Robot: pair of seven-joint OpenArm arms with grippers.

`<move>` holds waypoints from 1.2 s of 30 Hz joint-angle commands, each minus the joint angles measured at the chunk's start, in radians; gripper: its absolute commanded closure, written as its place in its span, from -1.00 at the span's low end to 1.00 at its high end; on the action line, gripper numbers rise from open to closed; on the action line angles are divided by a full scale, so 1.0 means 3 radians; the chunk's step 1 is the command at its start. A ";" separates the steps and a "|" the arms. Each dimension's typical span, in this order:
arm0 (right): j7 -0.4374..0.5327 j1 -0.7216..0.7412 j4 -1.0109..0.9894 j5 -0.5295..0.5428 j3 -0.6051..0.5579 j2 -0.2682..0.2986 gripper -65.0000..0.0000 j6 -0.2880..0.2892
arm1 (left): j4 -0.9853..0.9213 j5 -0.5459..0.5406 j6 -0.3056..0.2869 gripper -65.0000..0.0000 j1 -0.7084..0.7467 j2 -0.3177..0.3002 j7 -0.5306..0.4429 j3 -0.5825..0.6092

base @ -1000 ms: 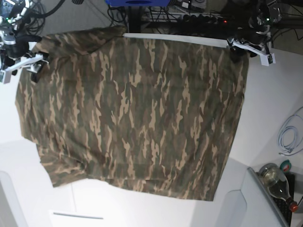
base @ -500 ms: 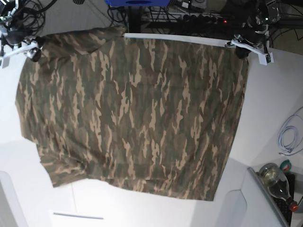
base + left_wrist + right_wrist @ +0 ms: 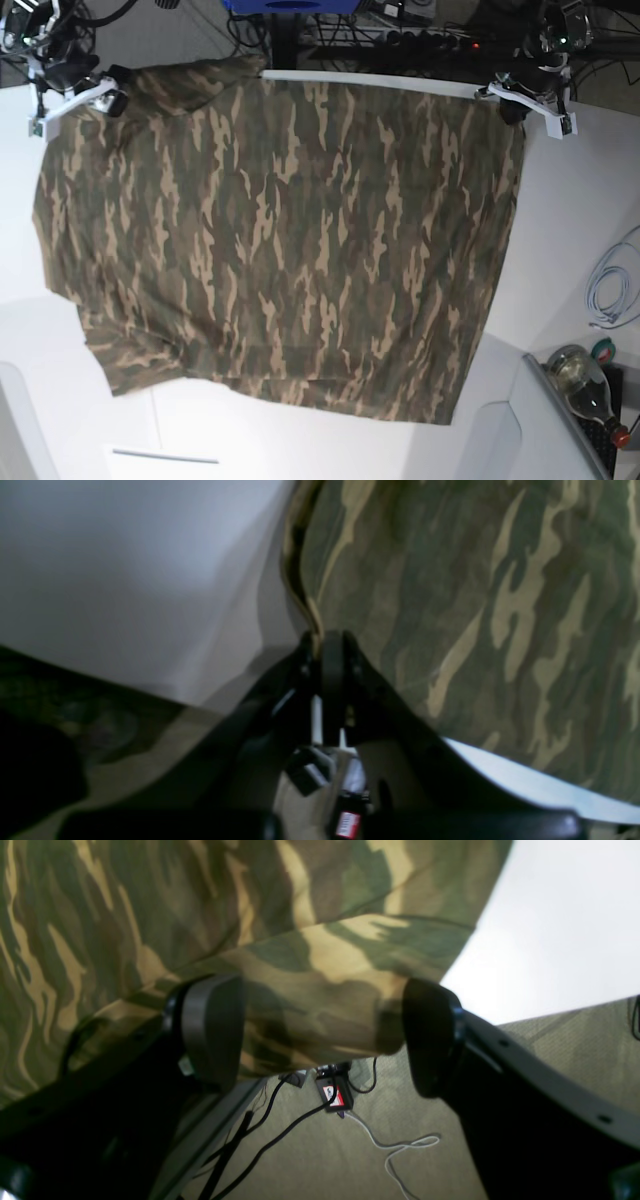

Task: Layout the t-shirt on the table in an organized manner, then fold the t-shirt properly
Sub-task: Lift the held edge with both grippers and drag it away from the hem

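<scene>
The camouflage t-shirt [image 3: 290,240] lies spread flat over most of the white table [image 3: 580,200]. My left gripper [image 3: 510,108] is at the shirt's far right corner. In the left wrist view the left gripper [image 3: 322,645] is shut, pinching the shirt's tan-lined edge [image 3: 300,580]. My right gripper [image 3: 112,100] sits at the far left corner. Seen from the right wrist, the right gripper [image 3: 320,1035] stands open, its two pads [image 3: 210,1030] wide apart on either side of a hanging corner of cloth [image 3: 320,990].
A white bar [image 3: 370,82] runs along the table's far edge, with dark cables and a blue object [image 3: 290,5] behind it. A coiled white cable [image 3: 615,285] and a bottle [image 3: 585,385] lie at the right. Carpet floor with cables [image 3: 350,1100] shows below the edge.
The right arm has moved down and to the right, from beside the shirt's left edge onto its far left corner. The left gripper has stayed at the far right corner.
</scene>
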 commanded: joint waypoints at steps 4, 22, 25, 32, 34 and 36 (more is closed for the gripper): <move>0.0049 -0.0006 -0.0028 0.0023 0.0006 0.0036 -0.39 -0.0005 | 0.0082 0.0129 0.0002 1.00 0.0026 0.0040 -0.0053 -0.0045; 0.0049 0.0081 -0.0227 0.0023 0.0205 0.0215 -0.40 -0.0184 | 0.0082 0.0154 0.0002 1.00 0.0026 0.0040 -0.0053 -0.0045; 0.0049 0.0065 -0.0232 0.0023 0.0026 0.0210 -0.40 -0.0138 | 0.0082 0.0154 0.0002 1.00 0.0026 0.0040 -0.0053 -0.0030; 0.0034 0.0065 -0.0247 0.0023 -0.0117 0.0210 -0.25 -0.0097 | 0.0082 0.0154 0.0002 1.00 0.0026 0.0040 -0.0048 -0.0040; 0.0029 0.0065 -0.0222 0.0023 -0.0107 0.0210 0.18 -0.0092 | 0.0082 0.0154 0.0002 1.00 0.0026 0.0040 -0.0048 -0.0045; 0.0024 0.0060 -0.0186 0.0028 -0.0102 0.0210 0.74 -0.0092 | 0.0097 0.0154 0.0002 1.00 0.0057 0.0040 -0.0048 -0.0045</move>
